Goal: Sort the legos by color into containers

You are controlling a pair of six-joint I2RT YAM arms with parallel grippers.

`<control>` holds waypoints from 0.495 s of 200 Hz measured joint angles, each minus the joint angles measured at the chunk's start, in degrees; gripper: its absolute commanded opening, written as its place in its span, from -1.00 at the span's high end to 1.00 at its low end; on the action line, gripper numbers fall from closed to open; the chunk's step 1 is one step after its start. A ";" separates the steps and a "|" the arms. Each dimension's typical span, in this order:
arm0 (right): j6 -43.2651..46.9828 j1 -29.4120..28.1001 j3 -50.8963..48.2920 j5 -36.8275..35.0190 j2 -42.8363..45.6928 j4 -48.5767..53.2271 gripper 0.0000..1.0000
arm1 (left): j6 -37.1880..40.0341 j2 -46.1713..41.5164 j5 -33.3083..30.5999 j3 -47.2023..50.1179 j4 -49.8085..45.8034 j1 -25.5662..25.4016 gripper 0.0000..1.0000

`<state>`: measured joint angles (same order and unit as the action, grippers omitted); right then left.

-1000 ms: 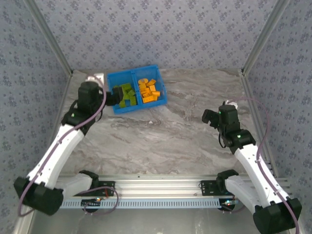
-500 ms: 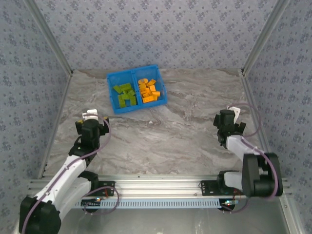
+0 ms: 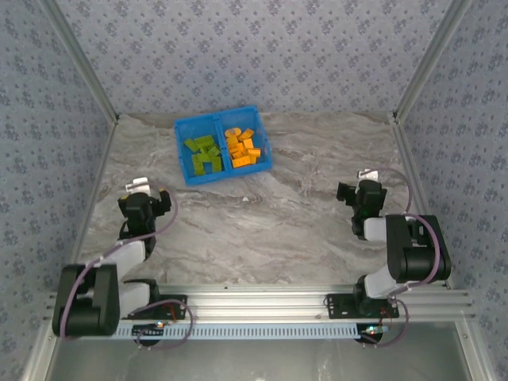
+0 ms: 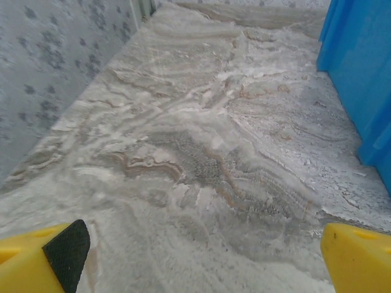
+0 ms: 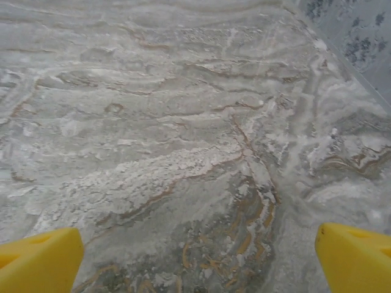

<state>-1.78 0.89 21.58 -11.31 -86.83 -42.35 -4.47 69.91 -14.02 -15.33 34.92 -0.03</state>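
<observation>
Gaping wide, jaws of left gripper (image 4: 201,262) and right gripper (image 5: 195,262) empty.

Table (image 3: 262,230): flat top, grey-white marble pattern with brownish veins; the veining was plain in both wrist views.
Back wall (image 3: 254,55), left wall (image 3: 40,159), right wall (image 3: 472,143): pale grey-blue covering with a small repeated floral print. They enclosed the table on three sides.
Left post (image 3: 79,59), right post (image 3: 425,59): bare metal bars at the back corners, slanting outward in the overhead view.
Rail (image 3: 262,300): ribbed silver metal, along the table's near edge.
Slotted strip (image 3: 262,329): lay just in front of the rail.
</observation>
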 measured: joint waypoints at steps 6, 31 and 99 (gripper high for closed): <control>0.15 0.00 -0.04 0.63 -0.04 -0.15 -1.00 | 0.11 3.37 1.88 -0.85 1.60 0.85 -0.94; 0.83 -0.17 -0.07 2.25 -0.13 -2.64 -1.00 | 0.63 16.22 7.58 -4.85 8.07 2.01 -0.97; 1.22 -0.15 -0.07 3.23 -0.13 -4.00 -1.00 | 1.73 18.51 13.20 -7.10 9.57 2.19 -0.98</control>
<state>-0.56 0.73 21.52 -8.08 -86.96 -46.35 -2.74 88.42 -0.82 -22.44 44.49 2.15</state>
